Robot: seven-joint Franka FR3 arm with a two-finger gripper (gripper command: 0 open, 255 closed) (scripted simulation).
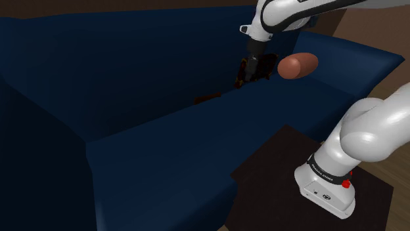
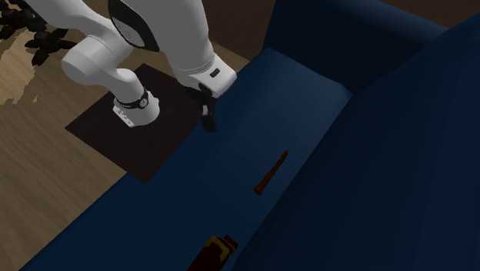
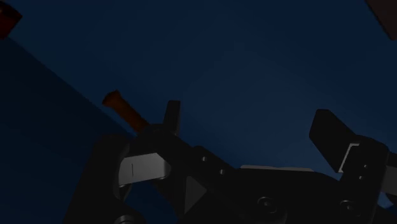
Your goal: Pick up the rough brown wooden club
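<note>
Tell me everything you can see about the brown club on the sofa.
The club is a slim, dark reddish-brown stick, thicker at one end and thin at the other. It lies flat on the blue sofa seat, close to the foot of the backrest. Nothing holds it: the open end effector hangs apart from it.

No word, number, brand or sign is showing clearly enough to be read. Well apart from the gripper (image 1: 246, 77), the dark band (image 1: 326, 172) around the arm's base (image 1: 325, 193) is carrying a faint line of pale marks that may be lettering, but they are too small to make out.
</note>
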